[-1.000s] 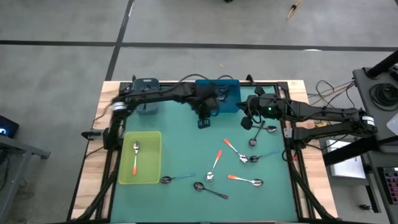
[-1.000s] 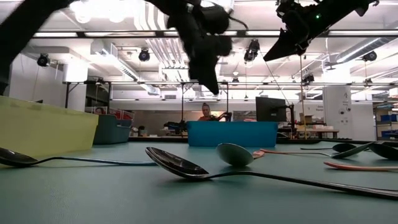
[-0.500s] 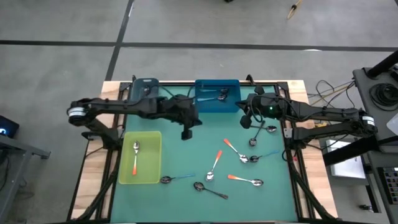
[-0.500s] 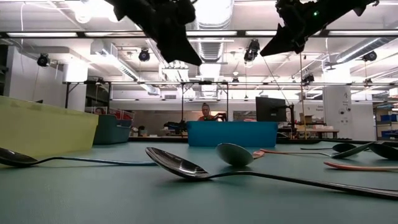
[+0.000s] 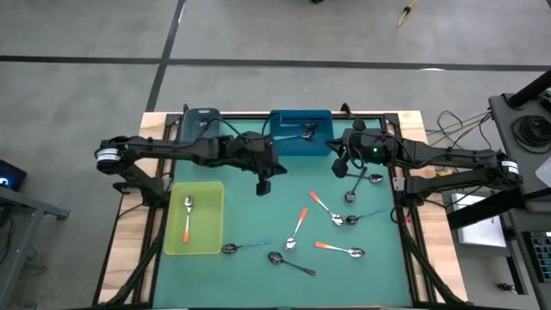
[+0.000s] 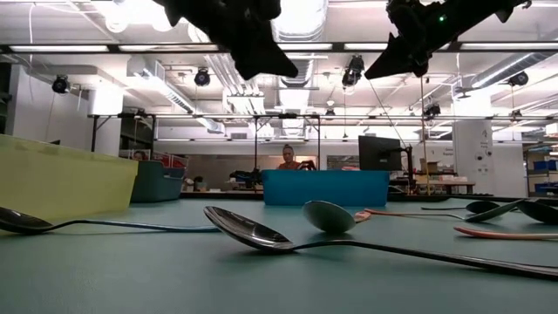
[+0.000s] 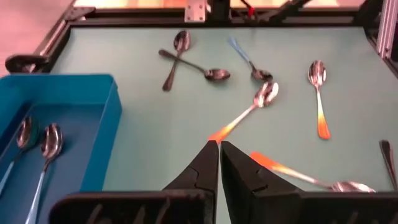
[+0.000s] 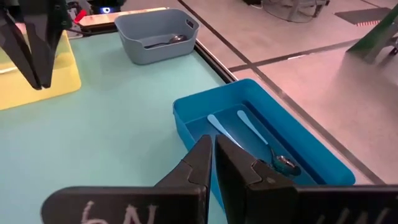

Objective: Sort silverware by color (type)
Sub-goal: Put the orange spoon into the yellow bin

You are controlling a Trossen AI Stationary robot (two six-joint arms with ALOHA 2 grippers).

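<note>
My left claw (image 5: 265, 185), shut and empty, hovers over the desk (image 5: 258, 215) centre; my right claw (image 5: 342, 170), also shut and empty, waits near the blue bin (image 5: 284, 146). Loose spoons (image 5: 297, 228) lie right of centre, two crossing near the right edge. I risk a closed descent skidding a handle, or lifting two crossed spoons together

table (image 5: 250, 215): green mat | on it: yellow tray (image 5: 207, 245), blue bin (image 5: 288, 148), grey bin (image 5: 202, 148), loose spoons (image 5: 295, 231) (scattered)
</note>
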